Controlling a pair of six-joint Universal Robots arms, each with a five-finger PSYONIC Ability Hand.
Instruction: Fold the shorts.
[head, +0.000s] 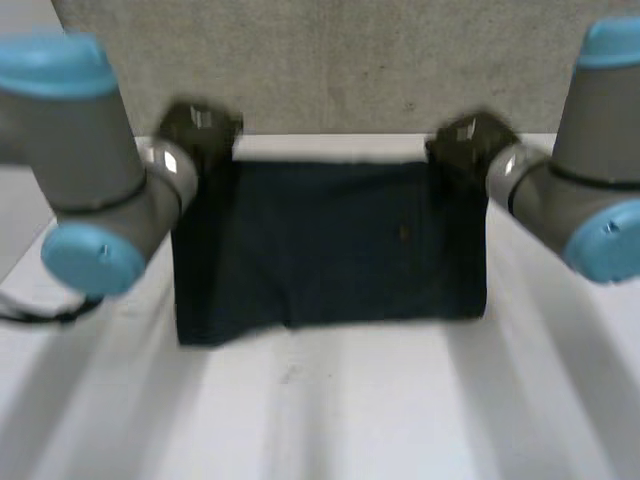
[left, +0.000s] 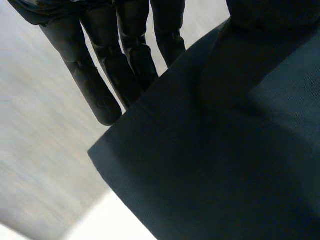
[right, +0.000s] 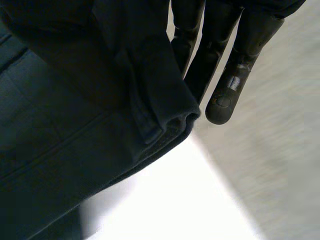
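step: I judge I am shaking the cloth out in the air, with both far corners of the shorts (head: 330, 250) taken up and nothing turned over yet.
next: go on with the swing, keeping both corners up and the far edge level, so the cloth does not skew or drag.
worktop (head: 330, 420): white, with the shorts held up in the air above it.
look of the shorts: dark, flat and roughly rectangular. The near edge is stepped, its left part reaching nearer than its right.
my left hand (head: 200, 130): at the shorts' far left corner. Its fingers (left: 100, 75) lie straight behind the cloth with the thumb on top, pinching it.
my right hand (head: 470, 140): at the shorts' far right corner, its straight fingers (right: 225, 85) pinching a bunched, seamed edge.
wall (head: 350, 60): grey, beyond the shorts.
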